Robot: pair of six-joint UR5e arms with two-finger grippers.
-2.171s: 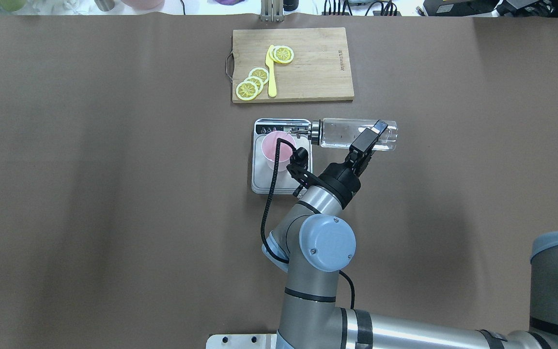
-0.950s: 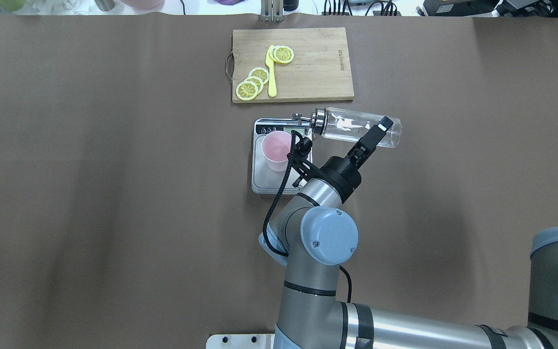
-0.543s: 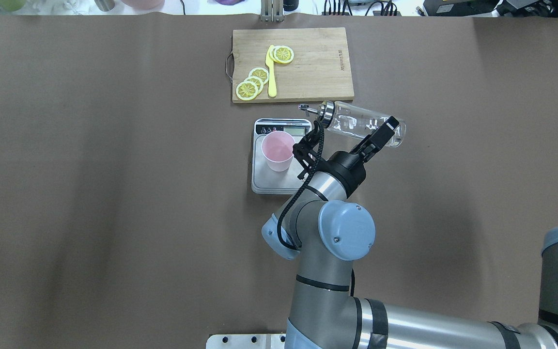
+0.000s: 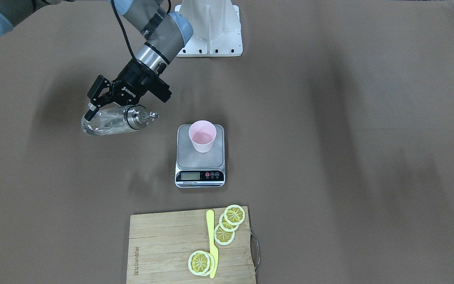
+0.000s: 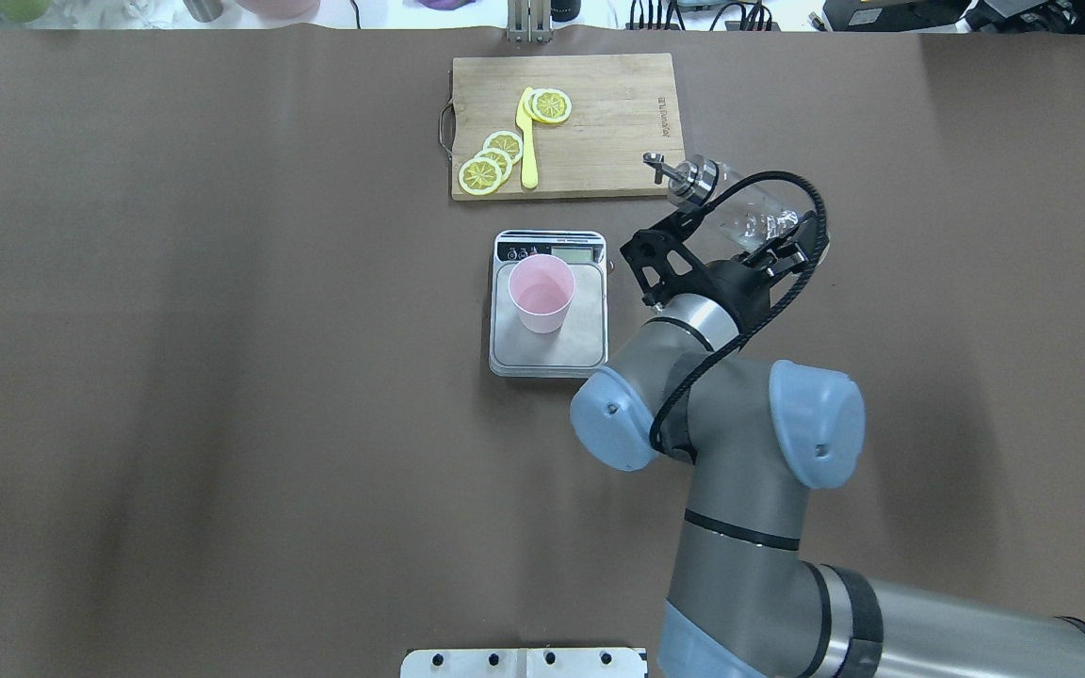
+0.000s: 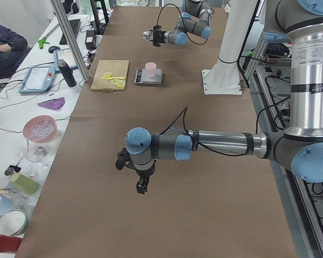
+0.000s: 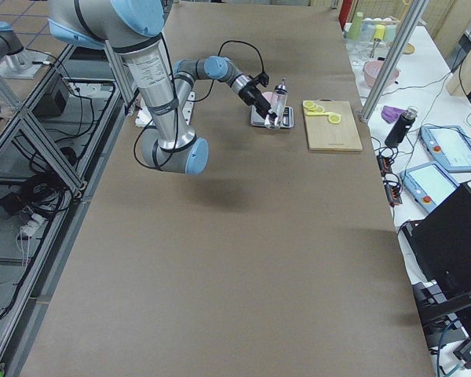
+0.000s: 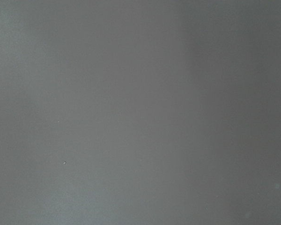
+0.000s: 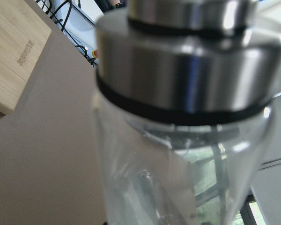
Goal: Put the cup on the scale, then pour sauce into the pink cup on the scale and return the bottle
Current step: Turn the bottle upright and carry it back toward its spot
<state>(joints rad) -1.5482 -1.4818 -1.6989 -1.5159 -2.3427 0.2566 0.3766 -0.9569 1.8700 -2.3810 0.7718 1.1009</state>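
— What has changed for us in the last two seconds?

— The bottle [image 5: 740, 202] lay level then, with its spout [image 5: 657, 168] over the cup [image 4: 202, 136]. Now it has swung off toward the robot's right, clear of the scale [image 4: 183, 157]. The spout is tipped up and, from overhead, sits near the corner of the board [image 5: 599, 122].

— And the right hand [image 4: 93, 111]?

— Clamped on the bottle near its base, as it was all along. The bottle is in the air, not on the bench [image 5: 222, 377].

— So we take the pouring as over?

— We judge so. The cup stands upright on the scale's plate. We can't make out whether sauce is in it, since the stuff is clear.

— What is left for us?

— Setting the bottle down upright on bare bench, then letting go.

— The left hand [image 6: 141, 187]?

— Hanging over bare bench, well apart from all this. Wide or narrow, we cannot tell.
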